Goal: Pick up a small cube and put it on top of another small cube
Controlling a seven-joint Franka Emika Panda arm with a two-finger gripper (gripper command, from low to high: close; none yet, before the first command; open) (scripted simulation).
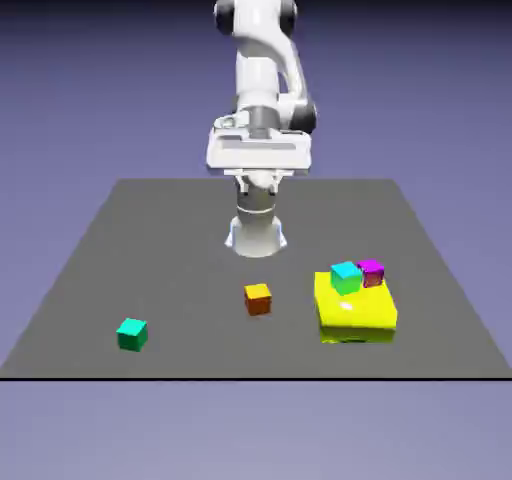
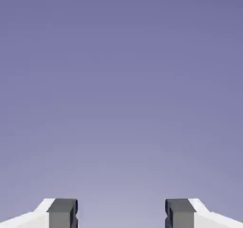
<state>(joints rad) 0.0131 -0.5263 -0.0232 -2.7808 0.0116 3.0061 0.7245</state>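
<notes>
- From my station I see the gripper (image 2: pixel 121 215) with its jaws standing wide apart and nothing between them; the hand view shows only the plain blue-violet backdrop past the two grey fingertips (image 2: pixel 61 213)
- In the exterior view the white arm (image 1: pixel 262 78) is folded up high over its base near the middle of the desk (image 1: pixel 120 258), well clear of every cube
- The small green cube (image 1: pixel 132 334) sits alone on the desk toward the exterior view's left, near the front edge, upright and touching nothing else
- The small orange cube (image 1: pixel 258 299) rests on the desk near the middle, well apart from the green one and a little farther back
- To the exterior view's right of the orange cube lies a big yellow block (image 1: pixel 355 313), close by but not touching it
- On top of that block I count a cyan cube (image 1: pixel 346 277) and a magenta cube (image 1: pixel 371 272), side by side at its far end
</notes>
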